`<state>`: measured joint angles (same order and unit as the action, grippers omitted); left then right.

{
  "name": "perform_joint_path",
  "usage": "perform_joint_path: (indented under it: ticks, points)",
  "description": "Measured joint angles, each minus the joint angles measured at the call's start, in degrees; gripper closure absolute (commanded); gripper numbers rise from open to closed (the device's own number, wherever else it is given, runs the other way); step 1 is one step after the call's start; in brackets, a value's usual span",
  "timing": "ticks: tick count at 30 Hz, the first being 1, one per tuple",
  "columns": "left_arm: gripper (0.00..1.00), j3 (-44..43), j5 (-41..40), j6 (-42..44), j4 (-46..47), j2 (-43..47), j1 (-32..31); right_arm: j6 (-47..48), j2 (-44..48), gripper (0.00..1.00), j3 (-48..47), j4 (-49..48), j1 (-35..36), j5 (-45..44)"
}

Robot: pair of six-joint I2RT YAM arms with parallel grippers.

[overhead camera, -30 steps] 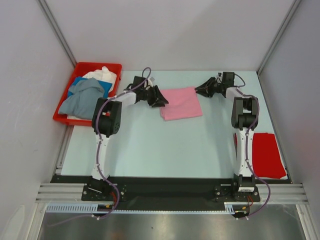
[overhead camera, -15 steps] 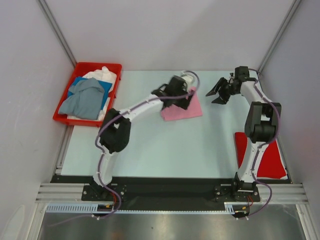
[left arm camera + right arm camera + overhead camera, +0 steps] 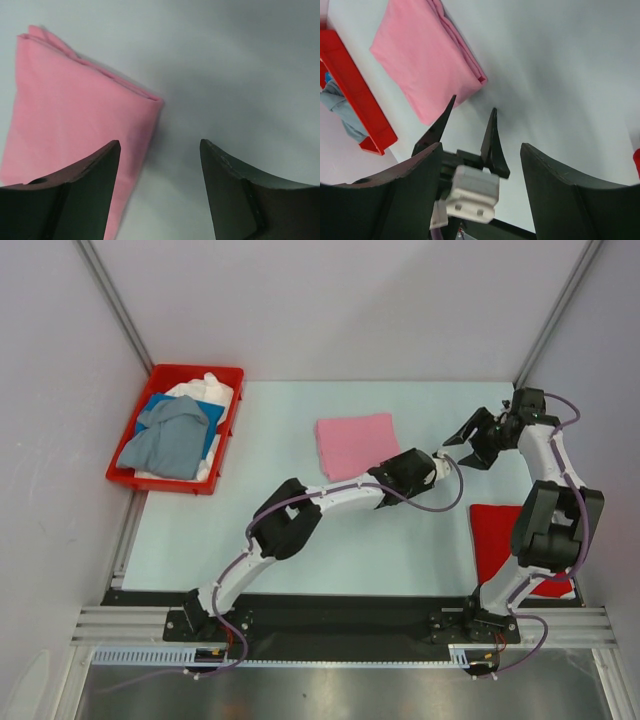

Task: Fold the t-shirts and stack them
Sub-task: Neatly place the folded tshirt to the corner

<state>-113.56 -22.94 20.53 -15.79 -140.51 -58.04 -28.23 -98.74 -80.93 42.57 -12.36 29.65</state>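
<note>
A light pink t-shirt (image 3: 357, 443) lies folded flat at the middle back of the table. Its near right corner (image 3: 150, 102) shows just ahead of my left gripper (image 3: 159, 142), which hovers open and empty beside that corner (image 3: 392, 468). My right gripper (image 3: 462, 448) is open and empty too, above bare table to the right of the pink shirt (image 3: 425, 55). In the right wrist view the left gripper (image 3: 473, 103) is just beyond the right gripper (image 3: 481, 145). A red t-shirt (image 3: 495, 535) lies flat at the near right, partly hidden behind the right arm.
A red bin (image 3: 180, 371) at the back left holds a grey-blue shirt (image 3: 170, 440), a blue one (image 3: 163, 406) and a white one (image 3: 207, 388). The left arm stretches diagonally across the middle of the table. Grey walls close in three sides.
Both grippers have opened. The left arm swung off the pink shirt, to the right and nearer. The right gripper drew back towards the right wall. The pink shirt lies free.
</note>
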Motion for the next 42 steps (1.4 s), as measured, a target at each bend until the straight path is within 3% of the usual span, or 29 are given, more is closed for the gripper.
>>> perform_joint_path:
  ticks: [6,9,12,13,17,20,23,33,42]
  points:
    - [0.38,-1.9,-2.4,5.2,1.2,-2.0,1.1,-0.2,4.8,0.30,4.2,-1.0,-0.5,1.9]
    - [0.55,-3.5,-2.1,6.6,1.2,-3.4,1.6,-0.1,6.2,0.30,5.3,-1.6,-0.5,2.0]
    - [0.78,-5.2,-1.0,7.5,0.9,-4.9,2.1,-0.2,6.2,0.30,6.3,-3.0,-0.6,2.4]
    - [0.99,-5.7,-0.8,7.9,0.8,-5.4,2.3,-0.2,6.2,0.27,7.0,-3.5,-0.6,2.6]
    - [1.00,-6.6,1.3,8.3,-1.1,-5.6,2.9,-0.4,6.6,0.10,9.9,-7.0,-1.1,3.2]
    - [1.00,-4.9,3.5,7.7,-1.0,-4.2,3.4,-0.7,6.5,0.05,10.9,-8.5,-1.4,5.1]
    - [1.00,2.1,6.9,5.7,-1.1,1.1,4.1,-2.1,4.8,0.00,11.5,-10.0,-1.2,10.2]
    - [1.00,20.5,11.3,-2.3,0.3,20.4,6.5,-5.1,-6.2,0.00,10.5,-14.4,1.1,16.0]
    - [1.00,22.9,14.5,-6.1,0.7,24.5,7.5,-13.4,-17.0,0.00,6.1,-27.6,10.9,19.6]
